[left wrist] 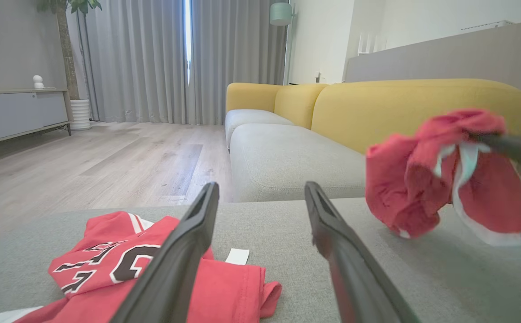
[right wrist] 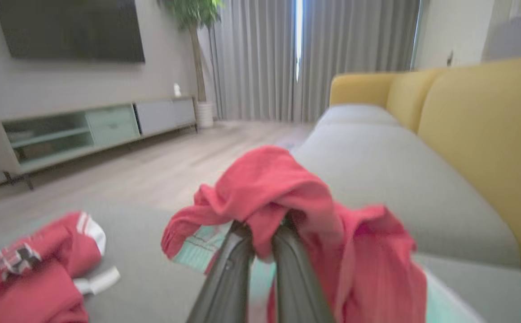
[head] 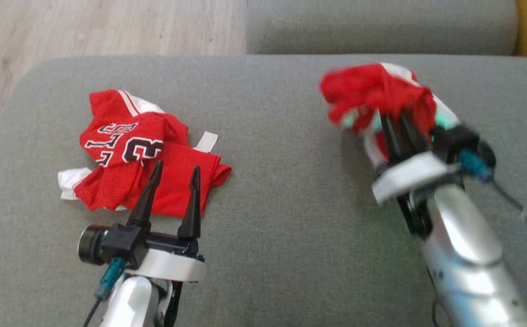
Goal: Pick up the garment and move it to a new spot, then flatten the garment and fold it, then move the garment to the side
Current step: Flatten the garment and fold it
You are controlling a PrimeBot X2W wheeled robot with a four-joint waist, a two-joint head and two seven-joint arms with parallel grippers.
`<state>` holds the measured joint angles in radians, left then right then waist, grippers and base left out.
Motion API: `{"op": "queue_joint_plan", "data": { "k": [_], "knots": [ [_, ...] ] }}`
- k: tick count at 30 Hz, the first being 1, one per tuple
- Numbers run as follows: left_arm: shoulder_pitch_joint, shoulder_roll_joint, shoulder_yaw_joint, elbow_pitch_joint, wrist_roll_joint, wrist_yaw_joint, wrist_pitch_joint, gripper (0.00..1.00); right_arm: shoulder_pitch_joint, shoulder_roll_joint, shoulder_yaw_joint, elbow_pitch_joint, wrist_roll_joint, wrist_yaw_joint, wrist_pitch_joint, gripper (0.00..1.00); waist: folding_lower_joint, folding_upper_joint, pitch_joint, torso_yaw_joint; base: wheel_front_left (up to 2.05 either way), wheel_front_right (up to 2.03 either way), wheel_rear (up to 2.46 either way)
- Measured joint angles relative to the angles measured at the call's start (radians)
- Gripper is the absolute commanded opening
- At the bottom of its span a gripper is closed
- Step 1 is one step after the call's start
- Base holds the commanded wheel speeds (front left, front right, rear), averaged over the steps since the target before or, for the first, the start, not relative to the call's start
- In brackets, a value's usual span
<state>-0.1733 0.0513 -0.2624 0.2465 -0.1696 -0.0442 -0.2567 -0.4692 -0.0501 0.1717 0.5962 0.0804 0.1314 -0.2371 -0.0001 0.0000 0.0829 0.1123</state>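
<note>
Garment: red cloth [head: 372, 93] with white and pale green trim, bunched and blurred, over the far right part of the grey cushion [head: 281, 204].
Grip: the right gripper [right wrist: 262, 229] has its two fingers pressed together on a fold of the garment, and the cloth drapes over and around the tips.
Contact: the garment hangs from the fingers. I cannot tell whether its lowest folds touch the cushion.
Left gripper: [head: 177, 166] jaws wide apart, with the tips over the near edge of the jersey. I cannot tell whether they touch it.
Jersey: a second red piece [head: 122, 136] with black-and-white numbers and white trim. It lies crumpled on the left part of the cushion, well apart from the garment.
Beyond: a sofa [left wrist: 399, 103] with a grey seat and yellow back stands past the cushion, and there is wood floor [head: 86, 27] at the far left.
</note>
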Motion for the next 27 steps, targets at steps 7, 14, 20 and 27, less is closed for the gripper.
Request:
{"op": "queue_joint_plan", "data": {
  "k": [7,14,20,27],
  "knots": [
    [0.052,0.0,0.007,0.002,-0.017,0.004,0.0,1.0,-0.182,-0.002,0.021,-0.083,0.221,0.0,0.119,0.0,-0.0001,0.0,-0.058,0.0,0.0,0.0,0.0],
    [0.062,0.0,0.014,-0.007,-0.017,0.009,0.0,1.0,-0.076,-0.015,-0.13,-0.087,0.207,0.0,0.269,0.0,0.0001,0.0,-0.057,-0.018,0.0,0.0,0.0],
    [0.06,0.0,0.017,-0.01,-0.014,0.007,0.0,1.0,0.111,-0.032,-0.312,-0.087,0.202,0.0,0.336,0.0,0.0,0.0,-0.036,-0.043,0.0,0.0,0.0],
    [0.051,-0.001,0.015,-0.01,-0.006,0.0,0.0,1.0,0.089,-0.029,-0.568,-0.011,0.05,0.0,0.351,1.0,0.0001,0.0,-0.011,-0.08,0.0,0.0,0.0]
  ]
}}
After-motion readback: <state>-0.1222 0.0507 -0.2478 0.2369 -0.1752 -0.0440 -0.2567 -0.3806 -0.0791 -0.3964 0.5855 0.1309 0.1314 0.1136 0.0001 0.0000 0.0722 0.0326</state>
